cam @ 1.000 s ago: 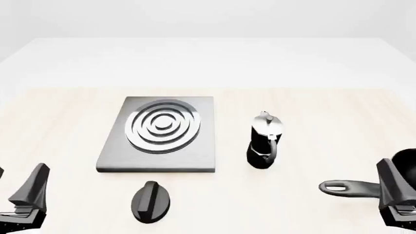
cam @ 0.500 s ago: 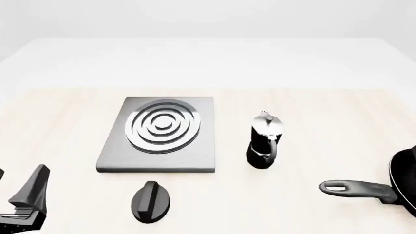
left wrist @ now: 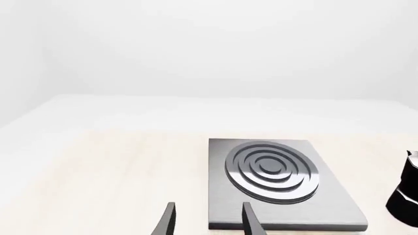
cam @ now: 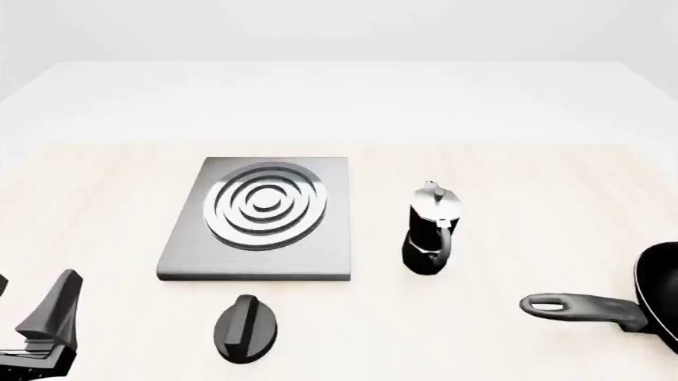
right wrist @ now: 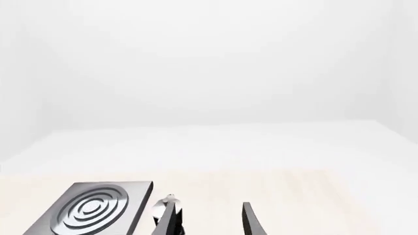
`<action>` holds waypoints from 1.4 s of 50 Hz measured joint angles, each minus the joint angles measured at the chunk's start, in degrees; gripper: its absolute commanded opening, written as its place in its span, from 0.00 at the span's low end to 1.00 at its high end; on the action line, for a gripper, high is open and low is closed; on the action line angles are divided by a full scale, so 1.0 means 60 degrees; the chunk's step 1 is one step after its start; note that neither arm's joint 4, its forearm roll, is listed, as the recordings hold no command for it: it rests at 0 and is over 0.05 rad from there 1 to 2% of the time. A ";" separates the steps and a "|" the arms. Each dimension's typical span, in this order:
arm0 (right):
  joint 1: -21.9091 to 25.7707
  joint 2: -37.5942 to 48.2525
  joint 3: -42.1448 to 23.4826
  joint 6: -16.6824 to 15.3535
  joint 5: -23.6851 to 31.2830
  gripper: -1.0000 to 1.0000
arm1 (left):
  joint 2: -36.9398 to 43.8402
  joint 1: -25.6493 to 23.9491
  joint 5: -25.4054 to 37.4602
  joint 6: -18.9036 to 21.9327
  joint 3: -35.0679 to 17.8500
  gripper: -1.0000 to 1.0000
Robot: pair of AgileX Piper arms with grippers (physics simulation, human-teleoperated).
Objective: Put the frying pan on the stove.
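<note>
Left wrist view: left gripper (left wrist: 207, 221) fingertips apart, nothing between, hovering over pale table (left wrist: 98, 171) just short of stove's (left wrist: 277, 188) near edge. Stove flat, ringed burner bare. Moka pot (left wrist: 406, 198) beside stove, cut off by frame edge.

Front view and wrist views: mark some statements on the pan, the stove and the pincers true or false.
1. The round black frying pan sits on the flat square brushed-grey stove. False: it lies on the table at the right edge.
2. The black-and-silver moka pot stands upright between stove and pan. True.
3. The pan's handle points toward the stove side. True.
4. The left pincer grips the small black oval knob. False: it is open, holding nothing.
5. The right pincer is open. True.
</note>
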 measured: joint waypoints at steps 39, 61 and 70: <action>0.0420 -0.0001 -0.5541 0.0521 0.5432 1.00 | 0.0641 -0.0053 -0.0536 0.0221 -0.0199 1.00; 0.0578 -0.0001 -0.6000 0.0696 0.5842 1.00 | 0.4219 -0.1170 -0.2707 0.0661 -0.1763 1.00; 0.0629 -0.0001 -0.6035 0.0736 0.5873 1.00 | 0.5801 -0.1748 -0.3462 0.0871 -0.2578 1.00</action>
